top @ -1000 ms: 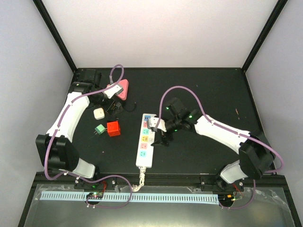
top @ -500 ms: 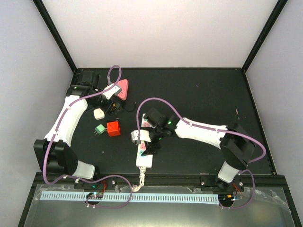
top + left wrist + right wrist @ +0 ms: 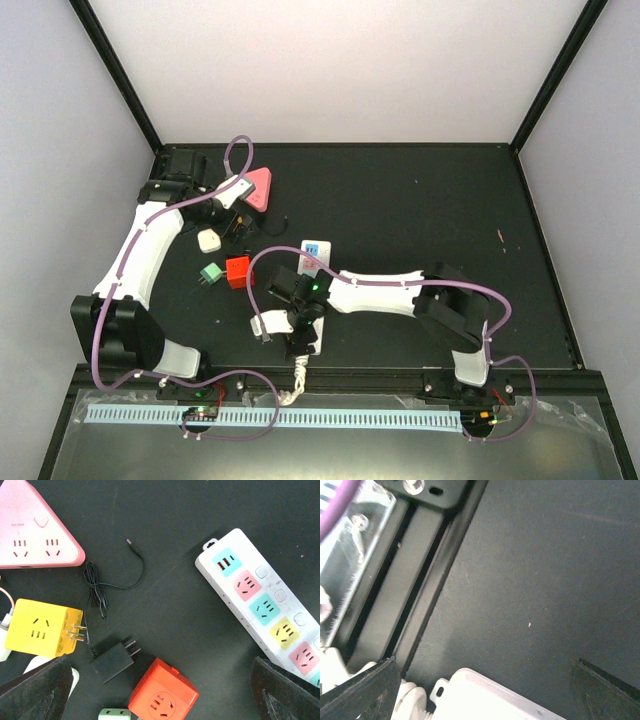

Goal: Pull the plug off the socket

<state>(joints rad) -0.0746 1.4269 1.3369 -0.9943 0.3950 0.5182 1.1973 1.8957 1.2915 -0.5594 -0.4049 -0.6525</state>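
The socket (image 3: 260, 605) is white. Its outlet faces run from far to near sky blue, salmon pink, teal, yellow, then pink again, with white buttons beside them. Its bundled cord (image 3: 297, 380) is white too. The table (image 3: 430, 210) is matte black.

To the left lie a pale pink triangular adapter (image 3: 30, 535) with a deeper pink edge, a yellow cube (image 3: 40, 630), an orange-red cube (image 3: 162, 697), a mint-green adapter (image 3: 211, 274) and a cream one (image 3: 208, 240). The charger (image 3: 112, 660) and its thin cable (image 3: 100, 587) are black.

The left arm (image 3: 140, 255) and the right arm (image 3: 385, 292) are white with black joints and carry lilac cables. Small green lights glow on the right arm.
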